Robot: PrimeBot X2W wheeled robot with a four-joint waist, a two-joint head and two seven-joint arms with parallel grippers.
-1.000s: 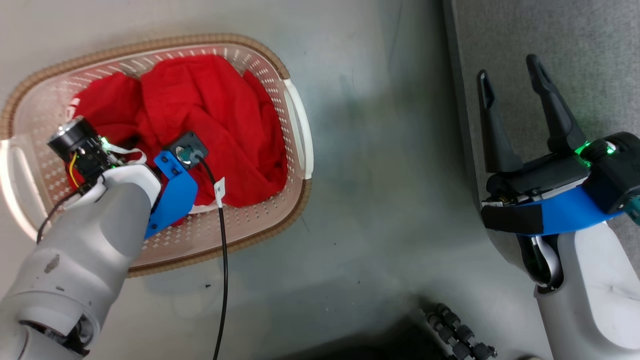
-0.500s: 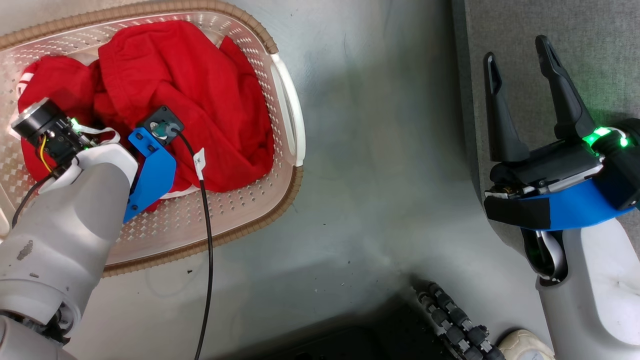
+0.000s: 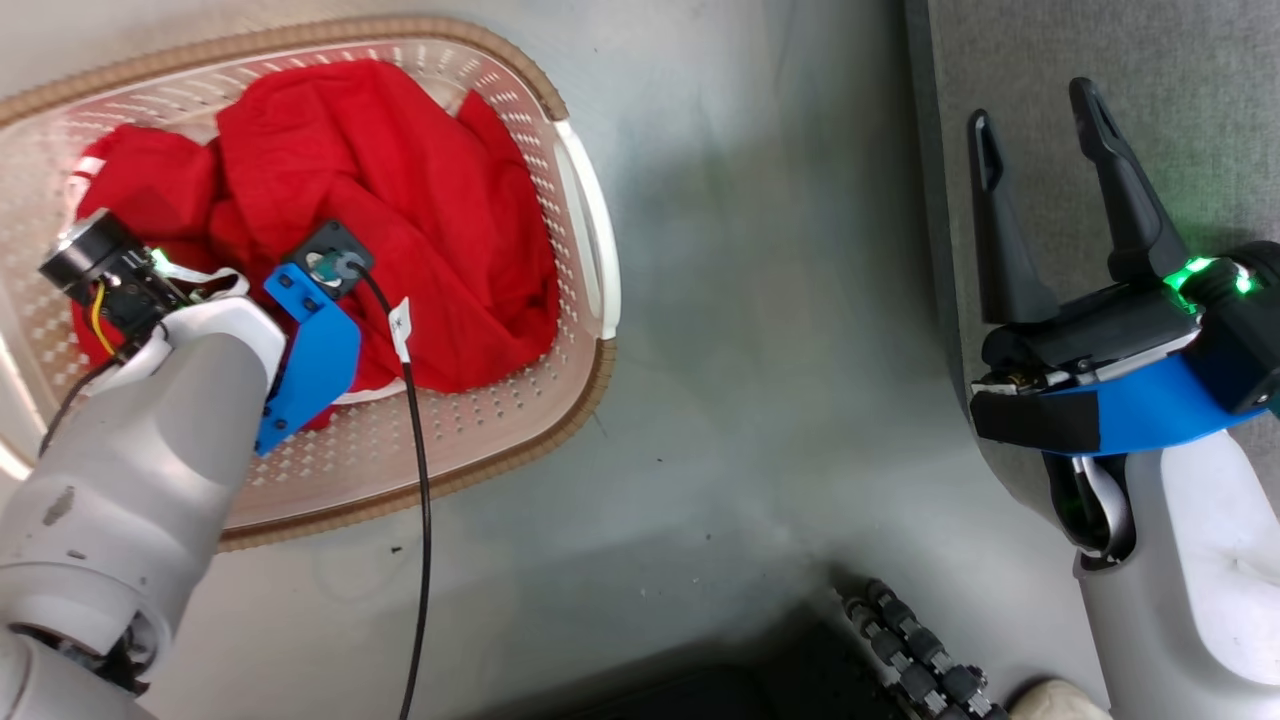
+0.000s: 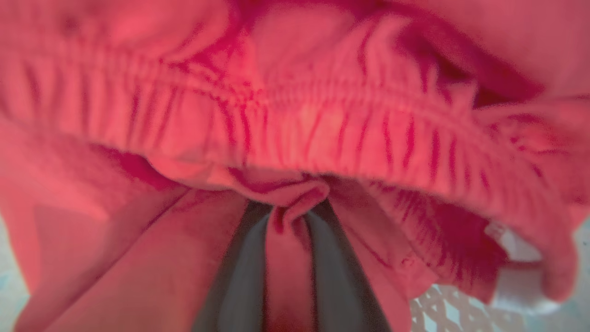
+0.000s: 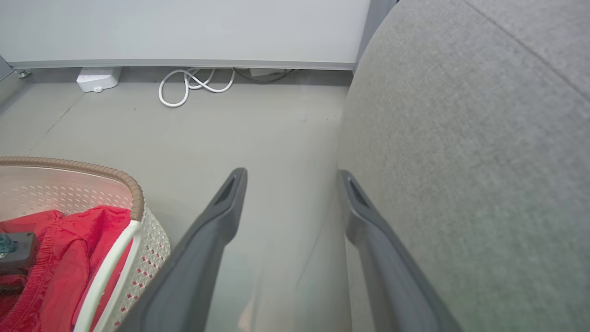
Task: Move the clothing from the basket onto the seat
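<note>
At the left my left tool (image 4: 289,216) pinches a fold of the clothing (image 3: 400,200), heaped in the basket (image 3: 587,395) on the floor (image 3: 760,300); at the right my right tool (image 3: 1032,105) stands spread and empty over the edge of the seat (image 3: 1180,60).

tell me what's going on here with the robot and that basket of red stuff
The robot's left arm reaches down into the basket, and its left gripper pinches a fold of the red clothing between its fingers. The right gripper hangs open over the edge of the grey seat, holding nothing. The clothing lies bunched in the basket, and none of it is on the part of the seat in view.
</note>
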